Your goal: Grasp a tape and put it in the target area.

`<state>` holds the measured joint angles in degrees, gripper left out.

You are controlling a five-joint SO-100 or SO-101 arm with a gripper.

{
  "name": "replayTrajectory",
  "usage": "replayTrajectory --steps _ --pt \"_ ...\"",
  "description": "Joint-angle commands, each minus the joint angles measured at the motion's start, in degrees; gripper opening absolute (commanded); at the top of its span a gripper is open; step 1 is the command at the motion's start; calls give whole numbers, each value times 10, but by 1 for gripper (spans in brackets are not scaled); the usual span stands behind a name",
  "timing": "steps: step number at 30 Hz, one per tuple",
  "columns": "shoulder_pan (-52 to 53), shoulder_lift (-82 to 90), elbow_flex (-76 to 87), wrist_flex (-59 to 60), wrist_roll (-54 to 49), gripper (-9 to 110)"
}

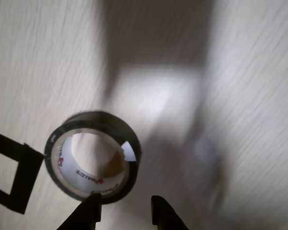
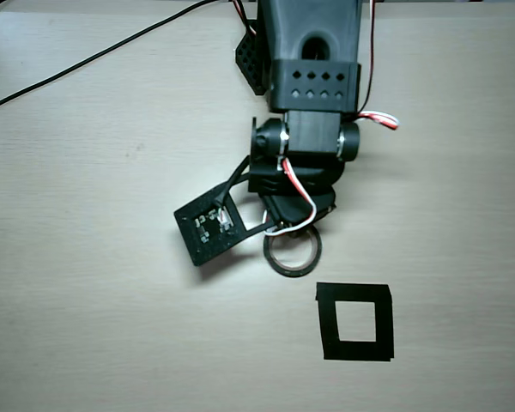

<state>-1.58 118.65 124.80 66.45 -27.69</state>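
**Tape roll offset to one side of the parted tool; not yet grasped**

In the wrist view the tool (image 1: 126, 207) shows two dark fingertips at the bottom edge, parted, with bare tabletop (image 1: 249, 96) between them; it grips nothing. The tape (image 1: 92, 158), a black roll with a pale core, lies flat with its hole facing up, ahead and to the left of the gap. The left fingertip sits at or just over the roll's near rim; contact cannot be confirmed through the blur.

In the overhead view the tape (image 2: 293, 254) lies just beyond the arm's end, partly covered by it. The target area (image 2: 355, 321), a black-taped square outline, lies near, down and to the right, and is empty.

Judgement: the tool must shift toward the roll to straddle one wall of the ring before closing.

The tabletop is pale wood grain, otherwise clear around the roll. A black cable (image 2: 86, 60) lies well apart at upper left.
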Motion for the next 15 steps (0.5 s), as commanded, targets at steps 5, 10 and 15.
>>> replayTrajectory --steps 5,10,15 --pt "4 -49 10 -61 -17 9" --pt "13 -90 9 -97 -18 8" --pt "15 -128 7 -127 -14 8"
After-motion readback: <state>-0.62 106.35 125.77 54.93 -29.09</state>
